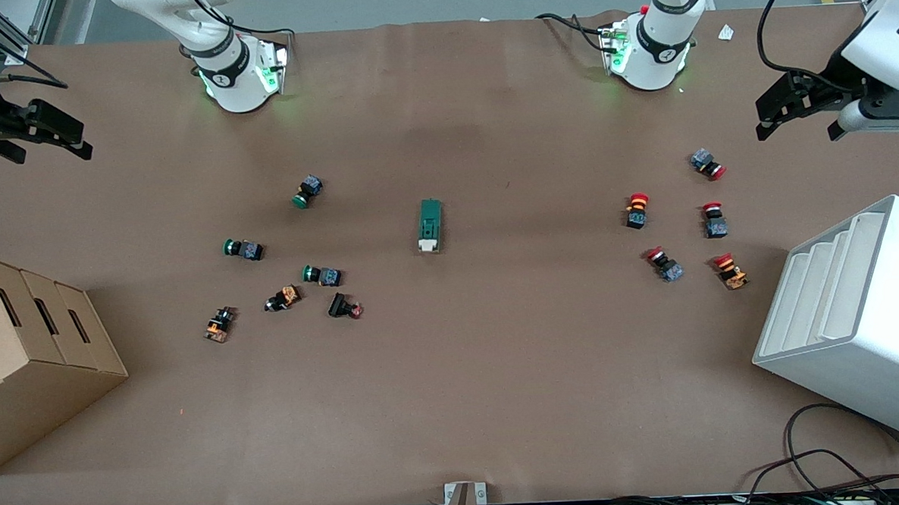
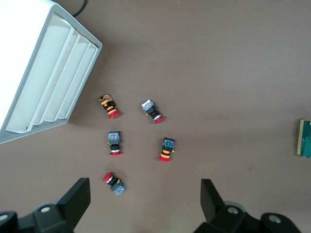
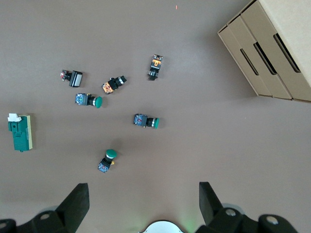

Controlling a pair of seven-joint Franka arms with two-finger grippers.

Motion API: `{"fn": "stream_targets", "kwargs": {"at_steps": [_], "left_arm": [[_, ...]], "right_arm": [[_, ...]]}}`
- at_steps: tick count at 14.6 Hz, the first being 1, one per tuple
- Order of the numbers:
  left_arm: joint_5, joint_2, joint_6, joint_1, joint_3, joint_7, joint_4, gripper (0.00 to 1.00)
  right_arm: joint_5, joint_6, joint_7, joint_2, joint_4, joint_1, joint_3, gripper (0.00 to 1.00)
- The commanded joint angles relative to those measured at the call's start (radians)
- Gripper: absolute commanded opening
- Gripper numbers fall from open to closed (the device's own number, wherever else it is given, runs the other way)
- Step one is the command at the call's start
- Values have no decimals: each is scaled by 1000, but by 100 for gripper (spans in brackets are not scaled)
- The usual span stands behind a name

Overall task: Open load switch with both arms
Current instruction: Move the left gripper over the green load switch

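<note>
While both arms wait raised at the table's ends, the dark-green rectangular load switch [image 1: 431, 225] lies alone mid-table on the brown table surface [image 1: 455, 389], its white lever end toward the front camera. Left gripper [image 2: 146, 204] hangs over the table edge near the red-capped push buttons [image 1: 680, 223], fingers spread apart, nothing held. Right gripper [image 3: 144, 206] sits likewise near the green and orange push buttons [image 1: 283, 267], fingers apart, empty. White slotted rack [image 1: 854, 318] and cardboard box [image 1: 29, 354] flank the ends.

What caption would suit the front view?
Load switch lies untouched mid-table; open left gripper and right gripper wait over the table's ends.
</note>
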Motion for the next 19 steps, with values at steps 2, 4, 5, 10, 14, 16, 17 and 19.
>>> {"fn": "stream_targets", "kwargs": {"at_steps": [2,4,5,10,14,16,17,19], "left_arm": [[15,10,-36,3,-14,0,32,100],[18,15,-35,-3,-14,0,51,100],[35,36,-35,-8,-18,2,61,100],[70,168,18,-48,-179,-122,97,100],[75,248,132,-156,-294,-482,94,100],[77,294,167,-282,-293,-716,82,100],[80,326,203,-340,-293,-848,83,100],[186,419,278,-463,-296,-1046,86,100]], "right_arm": [[-3,8,-5,-30,-36,6,-7,100],[-3,2,-6,-31,-36,7,-7,100],[-3,-9,-6,-33,-35,7,-5,100],[-3,-32,12,-27,7,7,-5,100],[-3,-24,6,1,15,1,-5,100],[-2,-20,1,27,16,-9,-10,100],[0,-11,0,51,22,-17,-10,100],[-6,15,-5,91,37,-19,-10,100]]}}
